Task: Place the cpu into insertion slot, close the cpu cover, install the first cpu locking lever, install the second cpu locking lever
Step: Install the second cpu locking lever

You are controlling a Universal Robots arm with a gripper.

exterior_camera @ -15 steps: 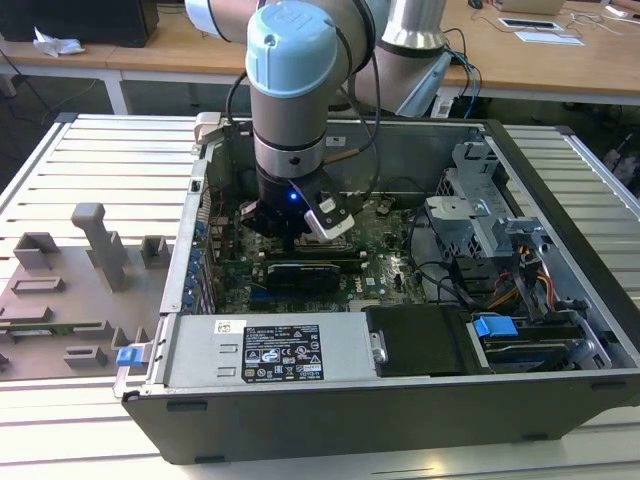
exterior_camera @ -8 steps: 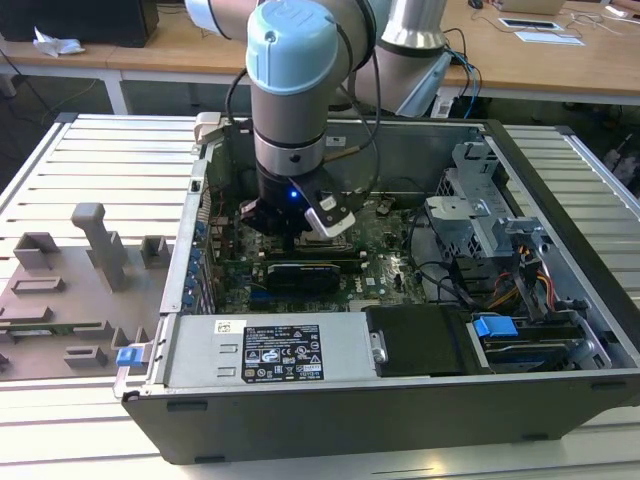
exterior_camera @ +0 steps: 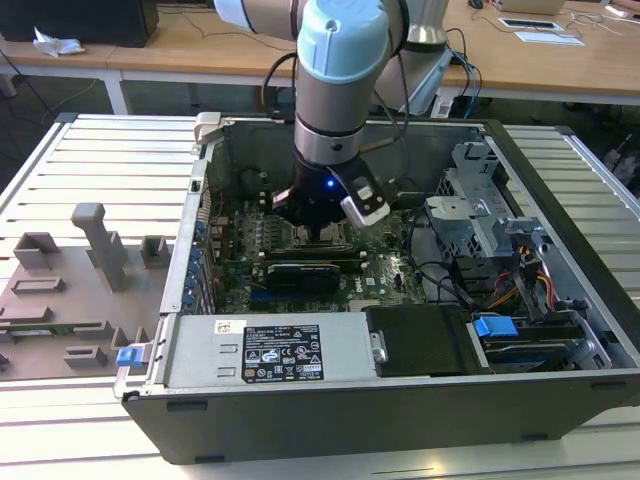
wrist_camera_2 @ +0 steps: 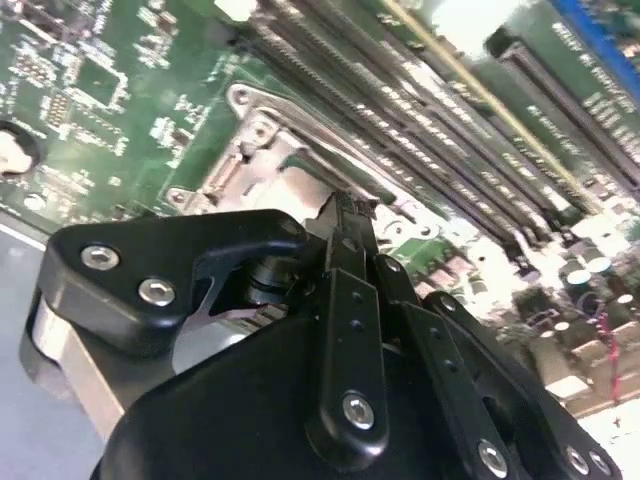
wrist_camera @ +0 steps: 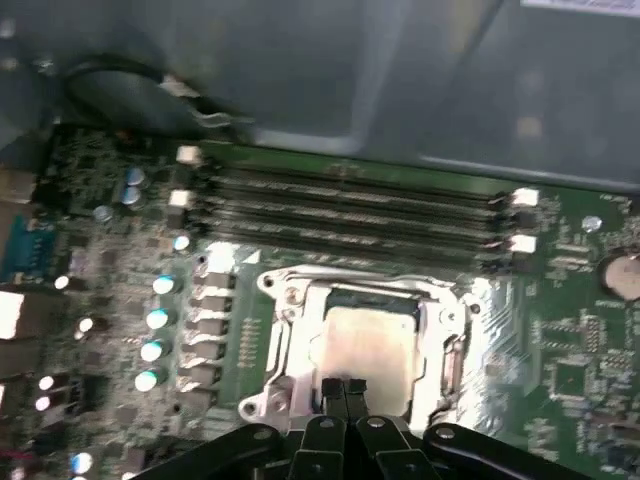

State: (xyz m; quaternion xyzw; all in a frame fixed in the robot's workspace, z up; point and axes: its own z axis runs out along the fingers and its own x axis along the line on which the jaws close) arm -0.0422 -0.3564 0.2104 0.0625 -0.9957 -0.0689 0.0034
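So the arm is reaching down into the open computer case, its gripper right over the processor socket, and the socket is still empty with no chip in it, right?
Not quite. The gripper is indeed down inside the open computer case, right over the insertion slot, but the slot is not empty: the first wrist view shows the cpu, its dull silver top visible, already sitting in it within the metal frame.
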